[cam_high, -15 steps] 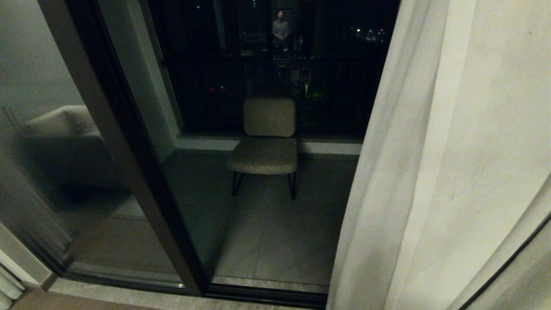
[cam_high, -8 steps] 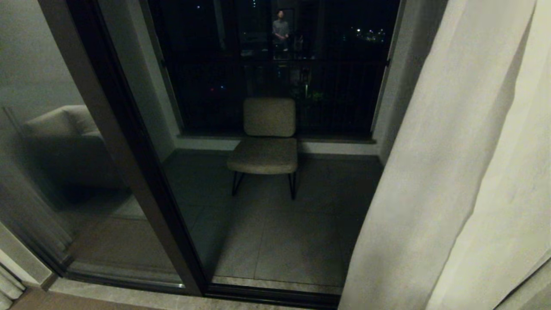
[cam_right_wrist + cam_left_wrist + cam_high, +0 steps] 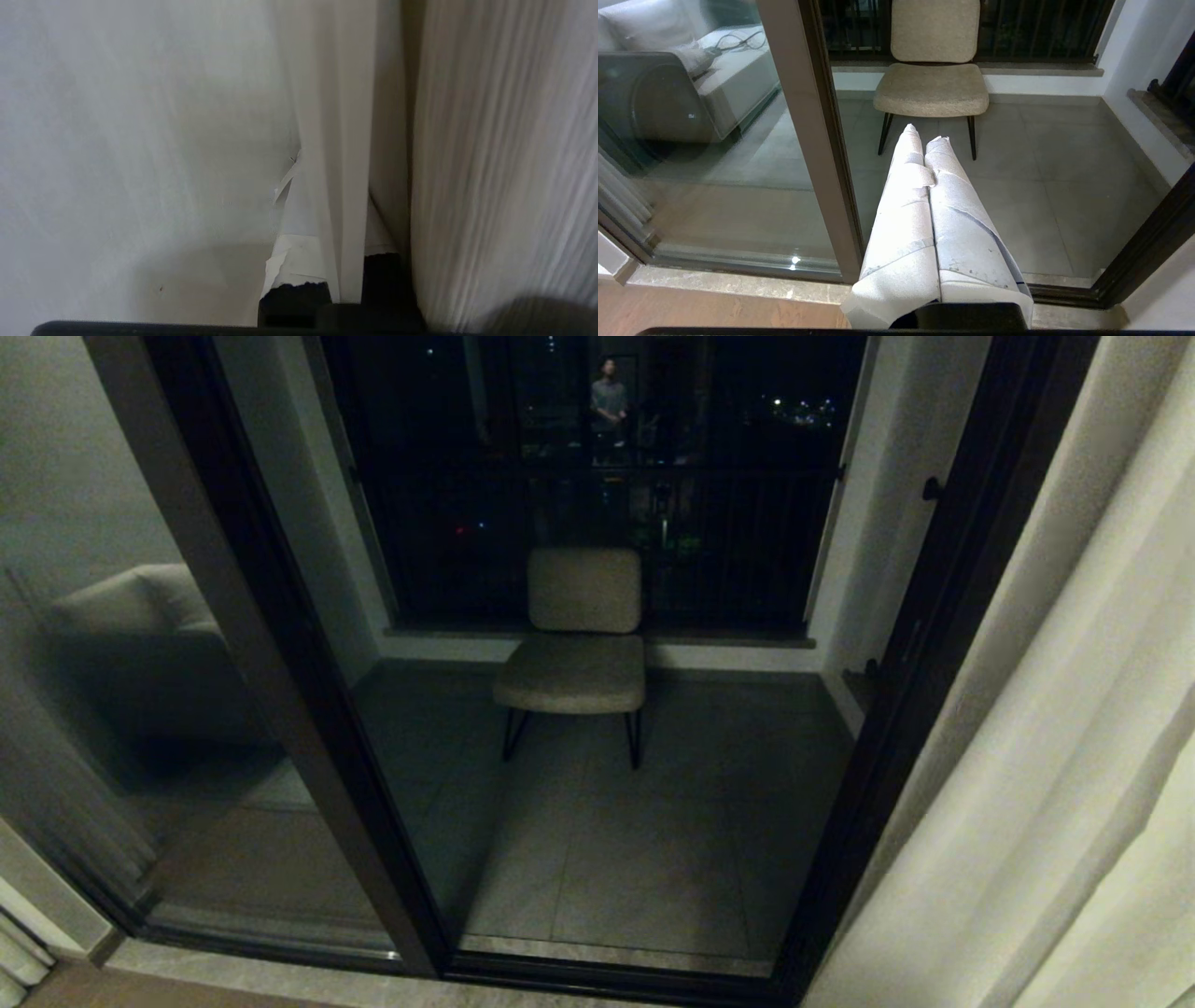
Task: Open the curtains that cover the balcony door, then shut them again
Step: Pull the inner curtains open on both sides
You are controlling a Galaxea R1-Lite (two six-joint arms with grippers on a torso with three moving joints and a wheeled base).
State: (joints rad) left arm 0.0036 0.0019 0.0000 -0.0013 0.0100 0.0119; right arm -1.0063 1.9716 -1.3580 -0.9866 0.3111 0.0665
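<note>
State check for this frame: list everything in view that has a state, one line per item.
curtains: drawn aside to the right, glass uncovered.
balcony door: panes closed as far as visible, dark frame exposed on both sides.
chair: upright on the balcony, unoccupied.
left pincer: shut, empty, pointing at the door.
right pincer: shut on a curtain fold, buried in fabric.

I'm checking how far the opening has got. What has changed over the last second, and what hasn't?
The right curtain has slid further right, uncovering the balcony door frame's right post. The right gripper is shut on a fold of it. The chair and the parked left gripper, shut, stayed put.
</note>
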